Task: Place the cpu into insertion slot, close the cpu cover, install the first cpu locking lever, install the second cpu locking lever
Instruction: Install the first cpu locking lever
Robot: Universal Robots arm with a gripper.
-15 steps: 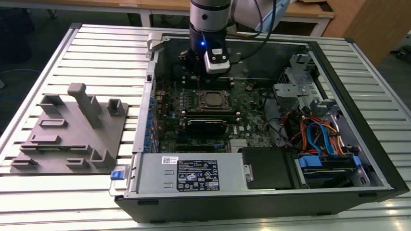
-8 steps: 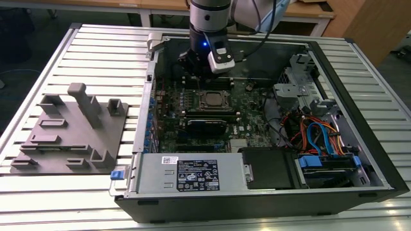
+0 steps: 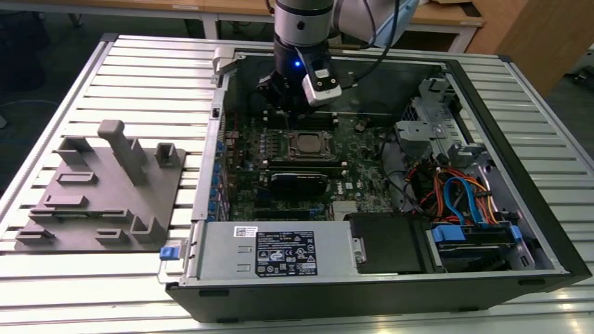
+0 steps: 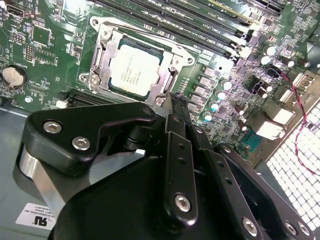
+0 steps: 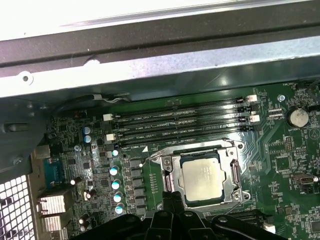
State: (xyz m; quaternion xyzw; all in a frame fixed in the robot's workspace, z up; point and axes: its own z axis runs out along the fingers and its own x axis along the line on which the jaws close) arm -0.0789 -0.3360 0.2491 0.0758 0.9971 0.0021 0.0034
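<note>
We see the arm point(image 3: 302, 28) reaching straight down into the case point(image 3: 371, 296), gripper point(image 3: 289, 104) low over the board point(image 3: 246, 174), fingers point(image 4: 177, 107) pinched together on nothing; the cpu point(image 4: 135, 67) lies under the closed cover point(image 4: 172, 62), near the fingertips, not touching

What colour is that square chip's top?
The cpu top is dull silver-grey, clearest in the second wrist view.

Bright overhead lighting; the counter point(image 3: 83, 299) glares white in the exterior view. The computer case point(image 3: 371, 303) interior is shaded. The cpu point(image 4: 134, 67) reflects pale in the second wrist view.
</note>
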